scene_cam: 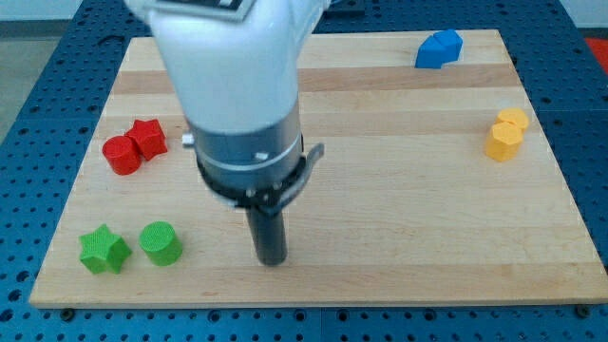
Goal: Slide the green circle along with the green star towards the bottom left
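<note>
Resting my tip (272, 260) on bench (399, 228), right of green circle (161, 243), near but apart. Green star (104, 250) just left of circle, already at bottom left; leftward push would move both. No jaws: bare rod only.

A pale wooden board (399, 190) with lengthwise grain lies on a blue perforated table (38, 57), evenly lit.

Nothing to read here: no text, label, brand, number or sign shows anywhere in this view.
</note>
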